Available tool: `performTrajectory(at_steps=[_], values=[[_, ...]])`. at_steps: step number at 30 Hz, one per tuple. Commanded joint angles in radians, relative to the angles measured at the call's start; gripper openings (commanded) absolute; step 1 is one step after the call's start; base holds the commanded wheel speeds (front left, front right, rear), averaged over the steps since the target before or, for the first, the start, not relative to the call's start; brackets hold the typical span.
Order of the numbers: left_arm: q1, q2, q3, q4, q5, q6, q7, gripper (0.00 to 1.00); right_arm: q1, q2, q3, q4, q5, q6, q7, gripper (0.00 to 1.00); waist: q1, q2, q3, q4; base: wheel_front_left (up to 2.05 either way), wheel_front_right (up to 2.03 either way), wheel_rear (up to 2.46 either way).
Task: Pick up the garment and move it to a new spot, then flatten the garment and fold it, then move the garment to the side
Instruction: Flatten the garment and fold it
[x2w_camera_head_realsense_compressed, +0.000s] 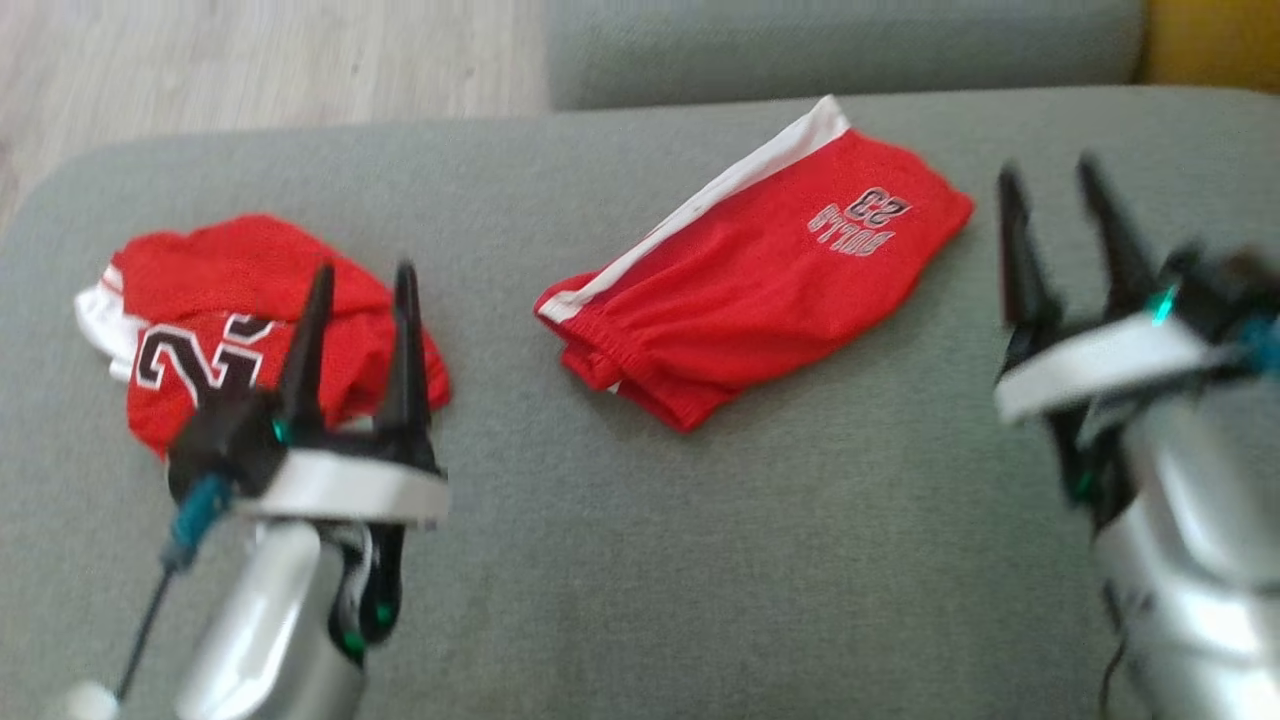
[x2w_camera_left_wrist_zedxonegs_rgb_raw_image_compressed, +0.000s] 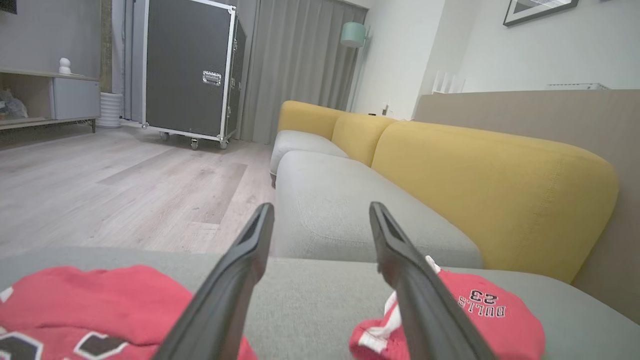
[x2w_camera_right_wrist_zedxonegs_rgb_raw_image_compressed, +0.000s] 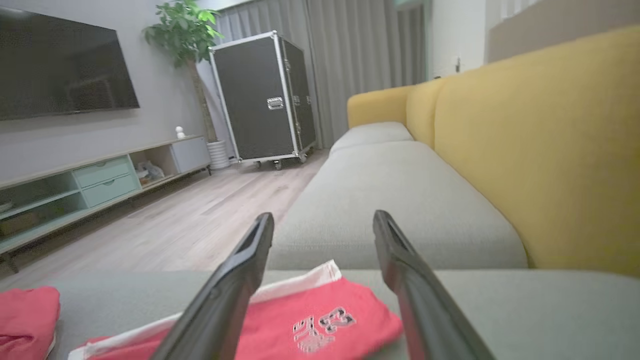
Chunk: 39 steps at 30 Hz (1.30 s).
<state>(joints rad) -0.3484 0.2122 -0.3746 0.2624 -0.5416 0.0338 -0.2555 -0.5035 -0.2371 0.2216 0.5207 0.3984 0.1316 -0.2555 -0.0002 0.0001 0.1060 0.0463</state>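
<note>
Two red garments lie on the grey sofa cushion (x2w_camera_head_realsense_compressed: 640, 560). A crumpled jersey (x2w_camera_head_realsense_compressed: 230, 300) with a black-and-white number sits at the left. Folded shorts (x2w_camera_head_realsense_compressed: 760, 270) with a white side stripe and "BULLS 23" print lie in the middle. My left gripper (x2w_camera_head_realsense_compressed: 362, 275) hovers open over the jersey's near right edge, holding nothing. My right gripper (x2w_camera_head_realsense_compressed: 1050, 172) is open and empty, to the right of the shorts. The left wrist view has the open gripper (x2w_camera_left_wrist_zedxonegs_rgb_raw_image_compressed: 320, 207) between jersey (x2w_camera_left_wrist_zedxonegs_rgb_raw_image_compressed: 85, 300) and shorts (x2w_camera_left_wrist_zedxonegs_rgb_raw_image_compressed: 485, 310). The right wrist view has the open gripper (x2w_camera_right_wrist_zedxonegs_rgb_raw_image_compressed: 322, 217) above the shorts (x2w_camera_right_wrist_zedxonegs_rgb_raw_image_compressed: 320, 320).
A yellow backrest (x2w_camera_left_wrist_zedxonegs_rgb_raw_image_compressed: 490, 190) runs along the sofa's far side, with another grey seat cushion (x2w_camera_right_wrist_zedxonegs_rgb_raw_image_compressed: 400, 200) beyond. Wooden floor (x2w_camera_left_wrist_zedxonegs_rgb_raw_image_compressed: 110, 190) borders the cushion's edge. A black wheeled case (x2w_camera_left_wrist_zedxonegs_rgb_raw_image_compressed: 190, 70), a TV (x2w_camera_right_wrist_zedxonegs_rgb_raw_image_compressed: 60, 70), a low cabinet (x2w_camera_right_wrist_zedxonegs_rgb_raw_image_compressed: 100, 185) and a plant (x2w_camera_right_wrist_zedxonegs_rgb_raw_image_compressed: 185, 30) stand farther off.
</note>
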Motion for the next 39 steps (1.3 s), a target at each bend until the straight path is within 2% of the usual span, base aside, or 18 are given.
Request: performTrajectory(at_steps=[1,6,12,18,23,30,34,39], values=[[0.002,0.009,0.052,-0.030,0.020,-0.004,-0.006,1.00,0.014,0.019,-0.003,-0.049,-0.019,-0.001,-0.006,1.00,0.0002,-0.0001,-0.035,-0.027,0.00,0.00,0.00],[0.138,-0.061,0.133,-0.032,0.072,-0.025,-0.006,1.00,0.180,0.110,-0.048,-0.089,-0.098,-0.001,-0.006,1.00,0.0002,-0.0001,-0.060,-0.049,0.00,0.00,0.00],[0.189,-0.099,0.179,-0.024,0.123,-0.061,-0.006,1.00,0.242,0.144,-0.080,-0.117,-0.137,-0.001,-0.006,1.00,0.0002,-0.0001,-0.053,-0.041,0.00,0.00,0.00],[0.166,-0.123,0.195,-0.010,0.165,-0.101,-0.006,1.00,0.222,0.146,-0.097,-0.120,-0.170,-0.001,0.003,1.00,0.0002,-0.0001,-0.011,-0.005,0.00,0.00,0.00],[0.124,-0.137,0.185,0.003,0.189,-0.123,-0.006,1.00,0.116,0.134,-0.143,-0.094,-0.198,-0.001,0.045,1.00,0.0002,-0.0001,0.065,0.042,0.00,0.00,0.00],[0.065,-0.150,0.144,0.009,0.233,-0.141,-0.006,1.00,-0.096,0.123,-0.275,0.053,-0.253,-0.001,0.179,1.00,0.0002,-0.0001,0.151,0.132,0.00,0.00,0.00],[0.042,-0.158,0.109,0.019,0.234,-0.149,-0.006,1.00,-0.221,0.080,-0.418,0.233,-0.332,-0.001,0.259,1.00,0.0002,-0.0001,0.179,0.192,0.00,0.00,0.00],[0.026,-0.161,0.087,0.020,0.227,-0.153,-0.006,1.00,-0.318,0.027,-0.534,0.381,-0.448,-0.001,0.294,1.00,0.0002,-0.0001,0.206,0.230,0.00,0.00,0.00]])
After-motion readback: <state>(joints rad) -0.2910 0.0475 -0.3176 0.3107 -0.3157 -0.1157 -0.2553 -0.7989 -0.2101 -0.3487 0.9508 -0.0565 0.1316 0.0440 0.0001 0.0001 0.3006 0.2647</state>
